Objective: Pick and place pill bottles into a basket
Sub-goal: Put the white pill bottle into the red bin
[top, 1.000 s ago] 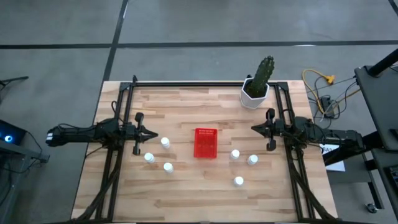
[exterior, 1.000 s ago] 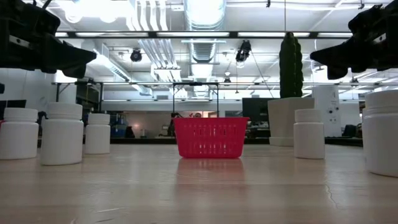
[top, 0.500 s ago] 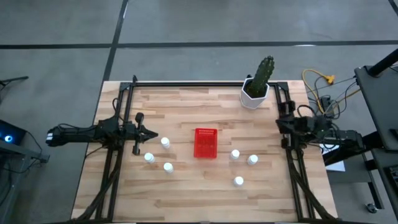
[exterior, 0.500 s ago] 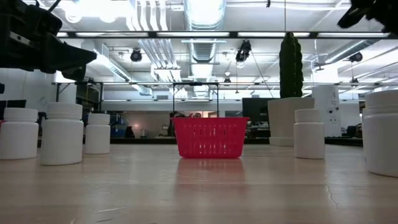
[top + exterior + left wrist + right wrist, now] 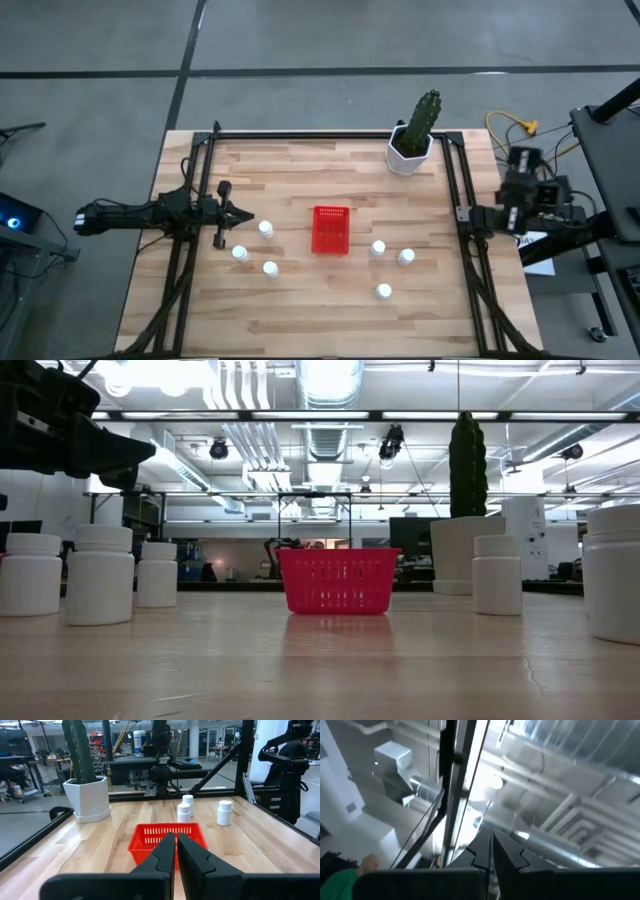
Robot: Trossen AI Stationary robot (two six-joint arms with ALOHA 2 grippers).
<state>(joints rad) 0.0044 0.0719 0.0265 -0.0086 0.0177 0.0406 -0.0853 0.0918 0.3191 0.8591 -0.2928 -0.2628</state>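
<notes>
Wooden slats make up the tabletop (image 5: pixel 300 310), ringed by a black frame, with a large workshop and ceiling ducts visible beyond it. At the centre stands the red basket (image 5: pixel 331 229), and nothing shows inside it. Six white pill bottles are upright around it: three on the left side (image 5: pixel 265 229) (image 5: pixel 239 253) (image 5: pixel 270 268) and three on the right (image 5: pixel 378 248) (image 5: pixel 406 257) (image 5: pixel 383 291), none touching the basket. A cactus in a white pot (image 5: pixel 409 150) sits at the far edge.

The left hand (image 5: pixel 244 219) hovers above the tabletop just beside the nearest left bottle, its two dark fingers (image 5: pixel 165 851) pressed together and holding nothing. The right hand (image 5: pixel 491 851) is pulled off past the tabletop's right edge and tilted up toward the ceiling, fingers also closed and empty.

By the look of it, the task has not begun: no bottle is picked yet. The next move likely calls for the left hand to spread its fingers, drop over the nearby bottle and close on its sides.

No brand, label or readable writing shows on the bottles, basket or pot.
</notes>
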